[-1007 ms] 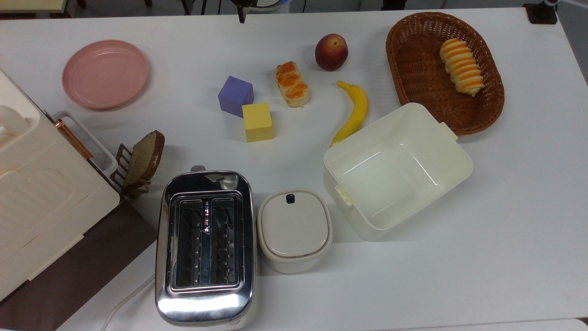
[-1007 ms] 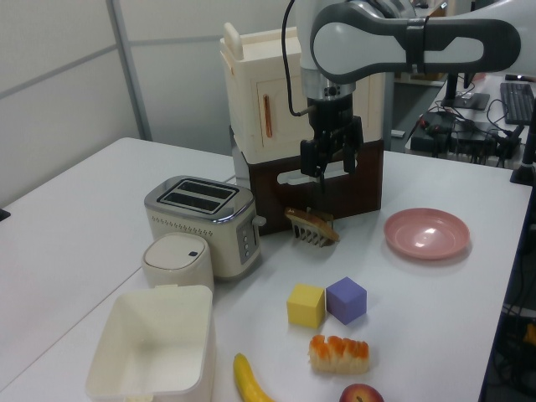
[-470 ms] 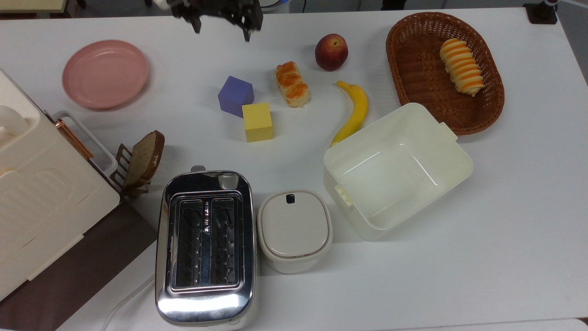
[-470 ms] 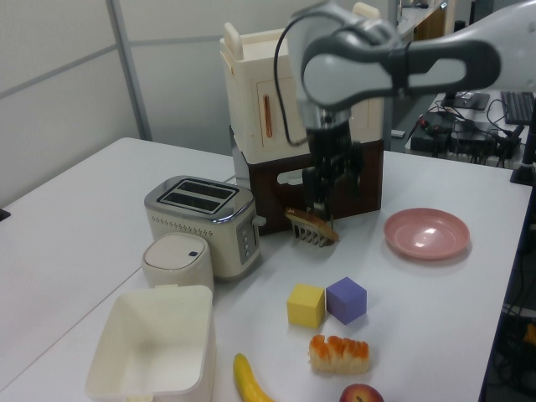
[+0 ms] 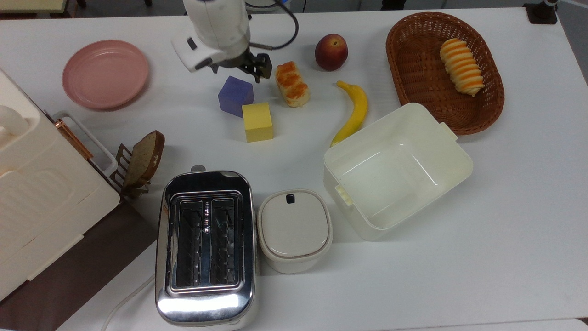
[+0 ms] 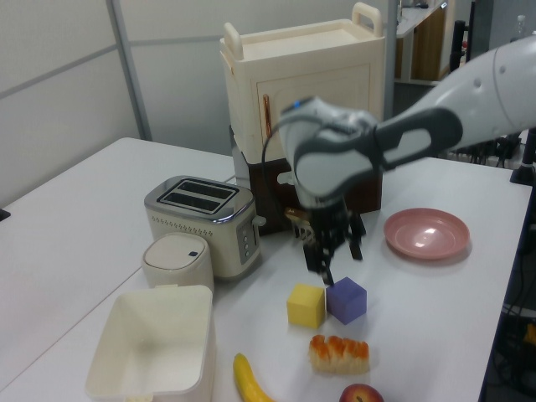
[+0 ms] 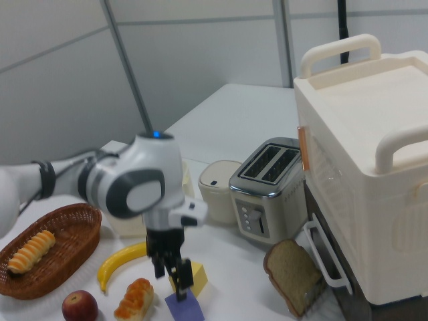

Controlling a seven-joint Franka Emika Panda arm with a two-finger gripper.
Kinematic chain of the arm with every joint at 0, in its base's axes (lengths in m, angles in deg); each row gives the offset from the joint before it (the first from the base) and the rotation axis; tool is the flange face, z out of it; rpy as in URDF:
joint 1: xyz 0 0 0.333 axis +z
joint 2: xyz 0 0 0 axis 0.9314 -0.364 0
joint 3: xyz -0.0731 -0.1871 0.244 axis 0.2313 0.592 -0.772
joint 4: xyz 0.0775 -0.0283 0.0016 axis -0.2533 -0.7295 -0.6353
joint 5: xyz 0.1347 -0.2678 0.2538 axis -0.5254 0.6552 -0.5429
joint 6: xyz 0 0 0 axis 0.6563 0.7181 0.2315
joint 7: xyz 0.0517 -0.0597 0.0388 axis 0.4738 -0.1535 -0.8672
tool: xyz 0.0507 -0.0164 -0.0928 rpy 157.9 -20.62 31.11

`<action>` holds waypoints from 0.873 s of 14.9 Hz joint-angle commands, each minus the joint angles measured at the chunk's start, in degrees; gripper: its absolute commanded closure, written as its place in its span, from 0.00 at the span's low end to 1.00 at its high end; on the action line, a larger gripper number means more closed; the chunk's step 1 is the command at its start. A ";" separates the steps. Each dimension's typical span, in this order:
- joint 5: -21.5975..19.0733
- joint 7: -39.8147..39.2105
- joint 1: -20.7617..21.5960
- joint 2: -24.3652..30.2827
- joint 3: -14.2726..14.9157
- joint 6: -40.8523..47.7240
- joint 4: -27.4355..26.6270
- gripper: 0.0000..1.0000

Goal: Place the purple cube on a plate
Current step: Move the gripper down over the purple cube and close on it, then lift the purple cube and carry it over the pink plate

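1. Gripper (image 6: 337,259): jaws spread wide, holding nothing, poised just above the purple cube (image 5: 235,95).
2. Purple cube: on the bench, touching the yellow cube (image 5: 257,121), mid-bench.
3. Plate (image 5: 105,73): empty, near the bench's far edge in the top view, well apart from the purple cube.

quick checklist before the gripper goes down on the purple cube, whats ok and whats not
1. Gripper open: ok.
2. Gripper above the purple cube, not touching it: ok.
3. Room on all the cube's sides: not ok, the yellow cube sits against one corner.
4. Fingers lined up with the free faces: cannot tell.
5. Pink plate holds nothing: ok.
6. Way to the plate free: ok, bare table in the top view.
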 commanded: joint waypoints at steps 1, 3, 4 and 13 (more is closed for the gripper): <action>1.78 2.61 0.90 -1.21 -0.07 -6.39 -4.67 0.00; 2.65 2.88 0.46 -3.06 0.01 -7.72 -4.67 0.00; 3.44 2.88 0.37 -3.85 0.10 -8.07 -4.67 0.00; 5.12 -8.09 -4.02 0.28 9.04 -4.30 -3.09 0.94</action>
